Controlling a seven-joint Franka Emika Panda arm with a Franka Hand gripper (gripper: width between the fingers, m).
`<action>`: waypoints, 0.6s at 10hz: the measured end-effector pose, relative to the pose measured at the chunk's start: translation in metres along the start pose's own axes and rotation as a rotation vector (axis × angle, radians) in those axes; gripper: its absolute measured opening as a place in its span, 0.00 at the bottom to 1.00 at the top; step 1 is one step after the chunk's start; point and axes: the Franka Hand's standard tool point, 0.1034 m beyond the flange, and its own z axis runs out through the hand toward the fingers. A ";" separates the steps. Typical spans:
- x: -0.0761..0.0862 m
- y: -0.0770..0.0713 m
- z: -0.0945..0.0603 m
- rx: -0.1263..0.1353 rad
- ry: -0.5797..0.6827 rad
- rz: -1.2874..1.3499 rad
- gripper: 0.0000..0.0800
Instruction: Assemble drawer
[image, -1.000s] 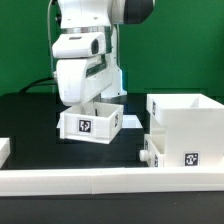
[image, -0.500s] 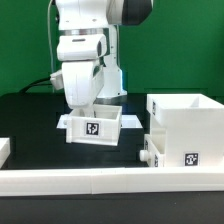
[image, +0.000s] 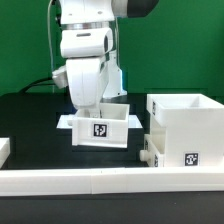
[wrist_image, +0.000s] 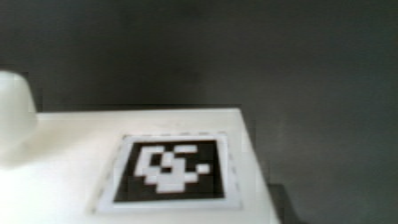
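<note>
A small low white tray (image: 101, 128) with a black-and-white tag on its front hangs under my gripper (image: 96, 107). The fingers reach down into the tray over its rear wall, and the tips are hidden by it. The jaws are shut on the tray. The tall square box shell (image: 186, 124) stands at the exterior view's right, and a second low tray (image: 150, 152) sticks out of its lower left side. The held tray is left of the shell, with a small gap between them. The wrist view shows a white tray face with its tag (wrist_image: 173, 172), blurred; no fingertips show clearly.
The long low white border wall (image: 100, 181) runs along the front. A white block end (image: 4, 149) sits at the far left. An edge of the marker board (image: 64, 121) shows behind the held tray. The tabletop is black (image: 30, 120).
The arm has carried the tray toward the exterior view's right, closer to the box shell. The shell and the second tray have not moved.
</note>
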 end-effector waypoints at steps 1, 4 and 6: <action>-0.001 0.000 0.002 -0.002 0.001 -0.034 0.05; 0.009 0.007 0.009 -0.003 0.013 -0.112 0.05; 0.014 0.009 0.011 -0.018 0.016 -0.125 0.05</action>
